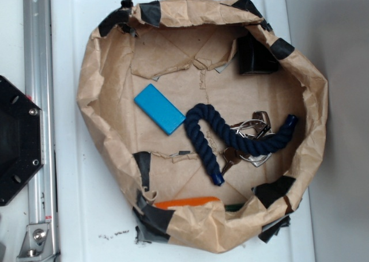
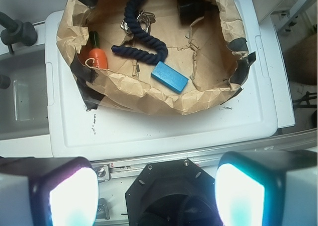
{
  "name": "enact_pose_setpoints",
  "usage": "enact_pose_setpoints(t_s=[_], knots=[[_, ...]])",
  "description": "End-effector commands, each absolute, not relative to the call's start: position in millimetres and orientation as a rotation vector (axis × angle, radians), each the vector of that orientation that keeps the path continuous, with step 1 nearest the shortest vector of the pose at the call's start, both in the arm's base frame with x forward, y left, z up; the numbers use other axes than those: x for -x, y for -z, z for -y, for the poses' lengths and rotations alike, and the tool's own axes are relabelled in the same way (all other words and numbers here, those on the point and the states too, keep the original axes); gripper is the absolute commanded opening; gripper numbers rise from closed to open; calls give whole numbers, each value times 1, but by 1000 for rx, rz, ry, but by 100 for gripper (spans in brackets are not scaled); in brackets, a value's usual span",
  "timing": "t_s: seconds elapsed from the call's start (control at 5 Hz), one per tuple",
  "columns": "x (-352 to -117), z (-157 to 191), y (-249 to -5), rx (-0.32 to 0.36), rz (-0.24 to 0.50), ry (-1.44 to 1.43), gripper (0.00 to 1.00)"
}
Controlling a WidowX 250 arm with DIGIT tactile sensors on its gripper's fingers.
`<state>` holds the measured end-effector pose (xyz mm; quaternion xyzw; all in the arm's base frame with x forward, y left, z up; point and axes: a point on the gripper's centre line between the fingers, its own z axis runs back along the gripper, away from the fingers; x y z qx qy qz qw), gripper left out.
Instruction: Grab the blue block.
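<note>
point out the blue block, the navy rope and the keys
blue block (image 1: 159, 108), exterior view, middle of its flat top face
navy rope (image 1: 203, 136), exterior view, left leg of its bend
keys (image 1: 252, 126), exterior view, silver metal beside the rope

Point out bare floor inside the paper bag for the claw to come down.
Free: floor left of the blue block toward the bag wall, and the upper middle near the black box. Crowded: right half, where the navy rope overlaps the keys.
</note>
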<state>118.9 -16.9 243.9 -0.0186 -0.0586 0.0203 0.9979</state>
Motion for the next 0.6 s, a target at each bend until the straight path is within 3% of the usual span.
enact_pose_setpoints(t_s=[0.0,0.2,0.4], knots=[[-119,17,-244,37,117,-41,100],[-169,11,-197,25,186,211,100],[-216,5,-170,61,179,352,100]])
